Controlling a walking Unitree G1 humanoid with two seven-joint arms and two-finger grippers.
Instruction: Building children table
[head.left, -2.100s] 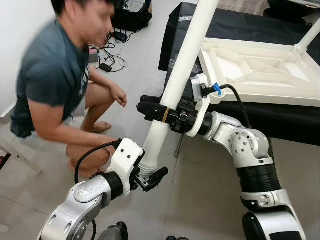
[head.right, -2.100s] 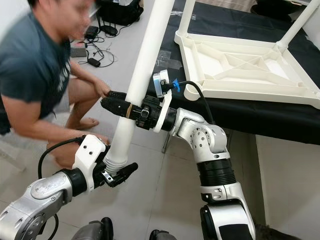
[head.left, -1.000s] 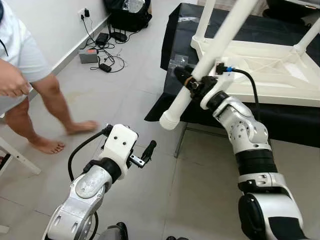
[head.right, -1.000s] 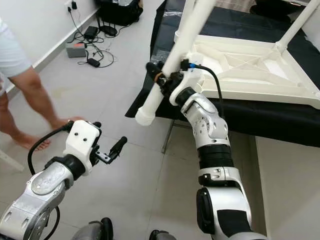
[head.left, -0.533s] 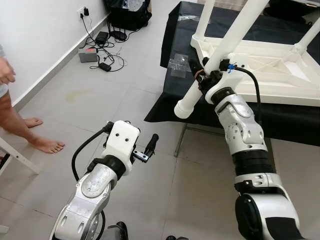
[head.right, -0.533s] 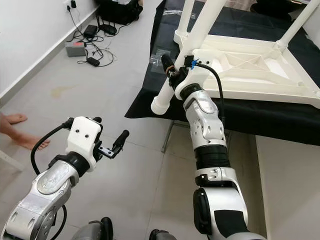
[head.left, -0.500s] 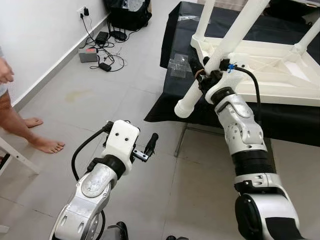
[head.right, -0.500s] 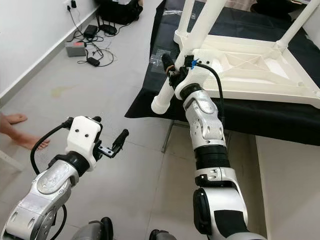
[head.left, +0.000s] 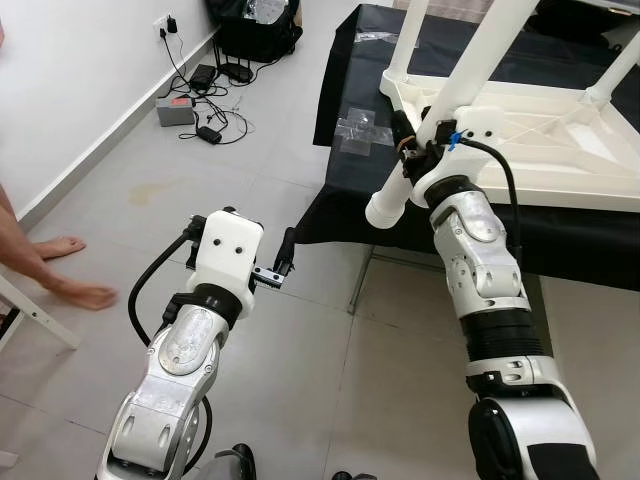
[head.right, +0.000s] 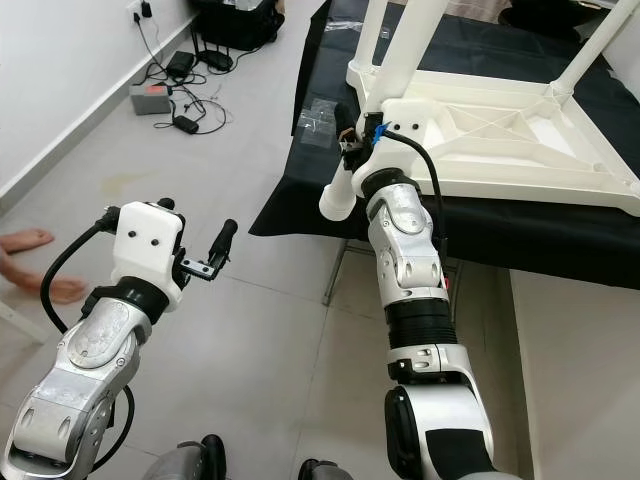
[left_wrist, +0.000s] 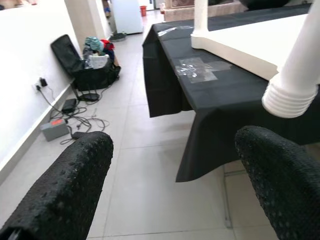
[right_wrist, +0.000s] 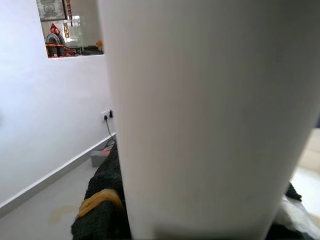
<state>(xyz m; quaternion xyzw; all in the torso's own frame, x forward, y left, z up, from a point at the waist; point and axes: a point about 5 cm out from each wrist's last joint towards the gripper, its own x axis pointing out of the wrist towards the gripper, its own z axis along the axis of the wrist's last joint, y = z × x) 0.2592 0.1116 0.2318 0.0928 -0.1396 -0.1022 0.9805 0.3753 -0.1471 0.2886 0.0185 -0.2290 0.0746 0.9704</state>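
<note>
Long white plastic table leg (head.left: 470, 70) pinched in right gripper (head.left: 408, 150), slanting up over upturned white tabletop (head.left: 540, 140) on black-draped counter (head.left: 345, 150); left gripper (head.left: 283, 262) spread, empty, farther off.

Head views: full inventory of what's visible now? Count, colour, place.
table top: 1, white, upside down on the black-covered bench
attached legs: 2 showing, white, standing up from the top's corners
loose table leg: 1, white, threaded end low, beside the bench edge
black cloth: 1, over the bench
tape: strips, clear, on the cloth
cables and adapters: cluster, floor by the wall
black bag: 1, far floor
person's feet: 2, left floor
left gripper: jaws open, empty
right gripper: jaws shut on the loose leg
</note>
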